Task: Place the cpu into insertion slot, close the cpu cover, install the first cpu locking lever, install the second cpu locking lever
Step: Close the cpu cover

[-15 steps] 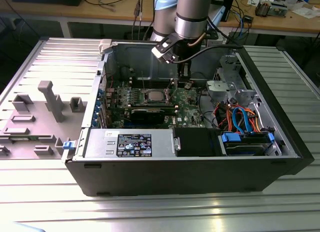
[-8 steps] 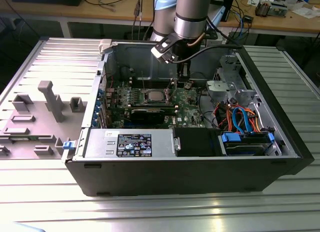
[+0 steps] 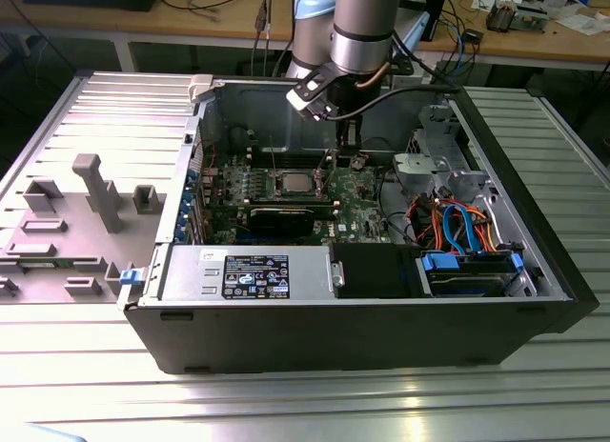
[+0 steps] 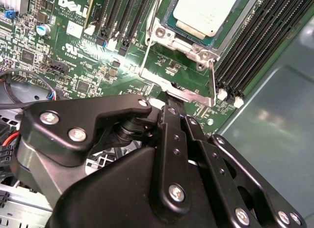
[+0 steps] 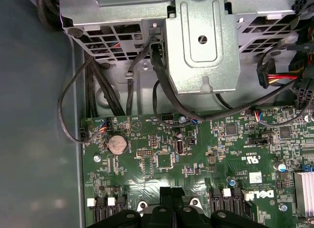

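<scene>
The arm reaches down into the open computer case [image 3: 381, 337] on the counter [image 3: 286, 409]. The hand [image 3: 350, 154] hangs over the green circuit board [image 5: 147, 159], its 2 fingers drawn narrow and pressed together, nothing between them. The cpu [image 4: 206, 11] lies flat in the insertion slot [image 4: 164, 35], just beside the hand at 8 o'clock in the exterior view. The fingertips [image 4: 171, 110] sit at a silver metal tab [image 4: 189, 93] on the slot's rim; I cannot tell whether they touch it.
</scene>
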Controlling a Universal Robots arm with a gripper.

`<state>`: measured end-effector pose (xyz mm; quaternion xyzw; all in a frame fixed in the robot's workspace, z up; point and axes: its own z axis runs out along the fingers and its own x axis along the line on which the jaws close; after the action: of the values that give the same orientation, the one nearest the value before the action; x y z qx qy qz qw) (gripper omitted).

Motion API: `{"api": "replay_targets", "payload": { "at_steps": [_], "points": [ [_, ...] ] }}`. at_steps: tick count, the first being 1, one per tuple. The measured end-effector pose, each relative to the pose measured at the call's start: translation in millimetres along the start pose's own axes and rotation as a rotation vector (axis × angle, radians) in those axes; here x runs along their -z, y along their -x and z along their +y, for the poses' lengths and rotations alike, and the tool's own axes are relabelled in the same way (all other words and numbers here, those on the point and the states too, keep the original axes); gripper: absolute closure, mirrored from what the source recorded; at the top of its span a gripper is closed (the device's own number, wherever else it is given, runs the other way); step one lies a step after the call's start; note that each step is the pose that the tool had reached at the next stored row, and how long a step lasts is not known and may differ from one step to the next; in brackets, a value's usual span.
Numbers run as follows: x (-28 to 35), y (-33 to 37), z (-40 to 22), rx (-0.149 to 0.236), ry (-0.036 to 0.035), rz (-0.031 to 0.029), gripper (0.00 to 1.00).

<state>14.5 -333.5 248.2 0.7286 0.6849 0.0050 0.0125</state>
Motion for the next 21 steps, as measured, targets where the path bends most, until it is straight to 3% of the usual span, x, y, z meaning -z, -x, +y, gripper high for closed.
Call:
{"api": "replay_targets", "payload": {
  "at_steps": [8,21],
  "points": [
    [0.0,0.2,-2.5,0.000,0.0000,0.0000,0.89],
    [0.3,0.8,-12.0,0.000,0.0000,0.0000,0.89]
  ]
}}
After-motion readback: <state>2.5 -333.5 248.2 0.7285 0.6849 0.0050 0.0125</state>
